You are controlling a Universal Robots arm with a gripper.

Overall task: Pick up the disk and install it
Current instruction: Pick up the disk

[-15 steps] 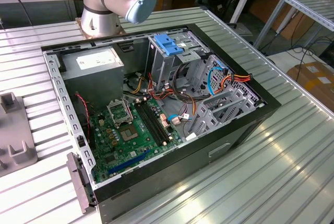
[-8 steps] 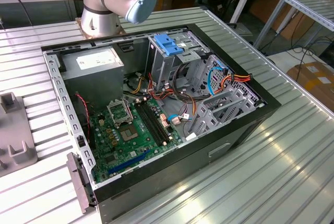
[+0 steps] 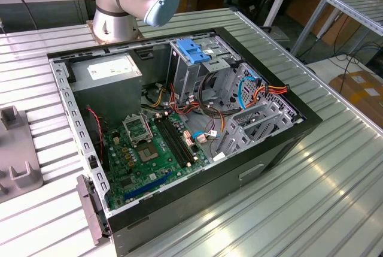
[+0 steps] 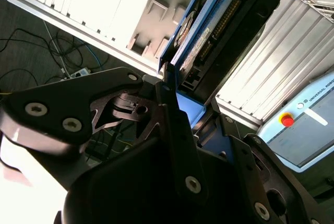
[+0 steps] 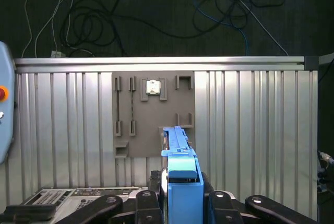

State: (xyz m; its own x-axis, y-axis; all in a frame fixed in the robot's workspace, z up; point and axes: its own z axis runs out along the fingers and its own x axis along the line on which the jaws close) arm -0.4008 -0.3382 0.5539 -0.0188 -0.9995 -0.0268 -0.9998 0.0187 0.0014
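Gripping the disk point(image 5: 182, 179) on edge, my fingers point(image 4: 175, 125) are clenching its blue sides over the ribbed surface point(image 5: 250, 130). Pickup looks done. I am judging that installing calls for squaring it with the bay point(image 3: 194, 65), upper middle of the exterior view.

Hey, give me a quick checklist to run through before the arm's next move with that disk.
1. Grip: the disk is clamped in the hand in both wrist views: ok.
2. Clearance: disk looks raised above the grey holder plate: ok.
3. Computer case open on top: ok.
4. Grey drive cage slots free: cannot tell.
5. Orange and blue cables clear of that cage: cannot tell.
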